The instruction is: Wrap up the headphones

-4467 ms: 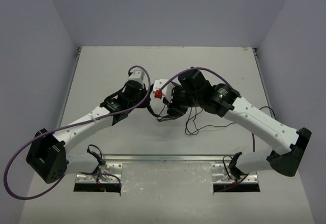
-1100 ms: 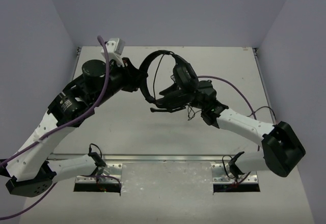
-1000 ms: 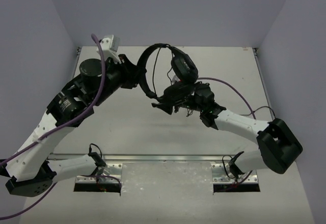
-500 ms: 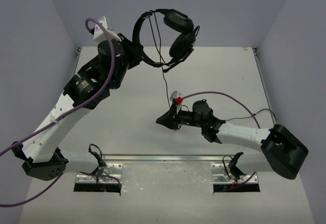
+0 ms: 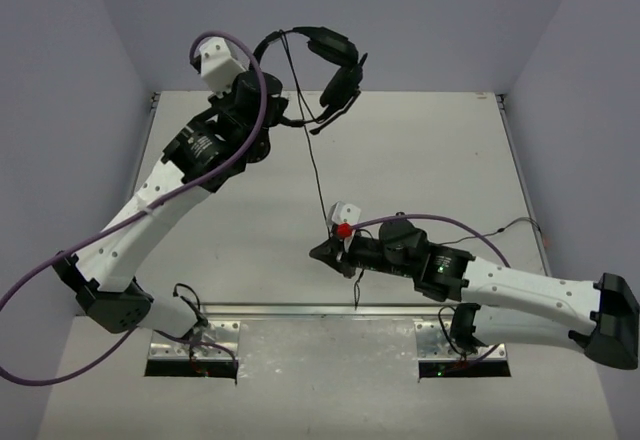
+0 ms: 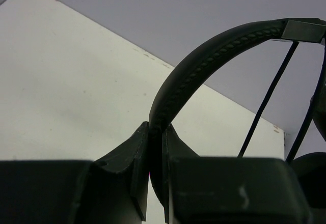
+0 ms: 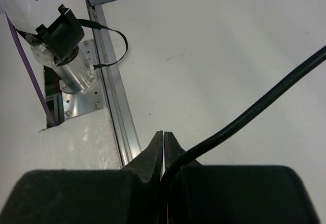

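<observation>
While the headphones (image 5: 330, 50) hang raised above the counter (image 5: 420, 150), their cord runs straight down between both hands.
Left hand (image 6: 155, 132) clamped on the headband (image 6: 204, 66). Right hand (image 7: 164, 138), well below it, clenched on the thin cord (image 5: 313, 165). Recommended: keep light tension and lay even loops around the headband, avoiding snags. No containers in view.

Robotics lab test cell: bare white bench (image 5: 420, 140), plain lavender walls (image 5: 60, 80), two white-and-black robot arms (image 5: 130, 225) (image 5: 530, 285) bolted beside an aluminium rail (image 5: 300, 310).
</observation>
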Tool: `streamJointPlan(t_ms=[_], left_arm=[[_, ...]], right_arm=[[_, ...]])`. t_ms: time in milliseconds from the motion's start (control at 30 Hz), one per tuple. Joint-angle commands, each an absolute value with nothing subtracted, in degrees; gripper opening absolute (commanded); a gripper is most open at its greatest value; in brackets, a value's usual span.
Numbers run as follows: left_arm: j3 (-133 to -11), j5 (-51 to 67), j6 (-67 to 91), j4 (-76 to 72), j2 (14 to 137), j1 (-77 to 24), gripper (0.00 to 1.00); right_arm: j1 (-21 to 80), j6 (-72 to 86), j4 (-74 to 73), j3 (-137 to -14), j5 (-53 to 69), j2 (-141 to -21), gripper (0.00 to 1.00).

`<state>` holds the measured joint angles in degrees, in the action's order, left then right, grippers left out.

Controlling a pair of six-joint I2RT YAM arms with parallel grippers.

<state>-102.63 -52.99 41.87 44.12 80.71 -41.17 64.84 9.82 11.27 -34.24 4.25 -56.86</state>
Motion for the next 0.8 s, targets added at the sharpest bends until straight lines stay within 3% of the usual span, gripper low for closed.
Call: streamJointPlan(t_ms=[0, 267, 567, 767], left_arm=[[-101.8, -56.9, 43.2, 39.4, 81.5, -37.3, 0.0], [-89.6, -58.2, 41.8, 33.0, 82.9, -35.7, 0.0], [-66.4, -42.6, 28.7, 11.2, 76.2, -36.8, 0.0], [-56.6, -34.3, 23.2, 4.7, 75.2, -38.8, 0.0]], right_arm=[[65.9, 4.6, -0.4, -43.1, 2.3, -56.2, 0.01], [66.0, -5.4, -20.6, -62.6, 2.8, -63.4, 0.01], [64.7, -20.2, -30.7, -74.9, -13.9, -67.4, 0.01], [60.5, -25.4, -32.7, -80.4, -14.9, -70.7, 0.01]])
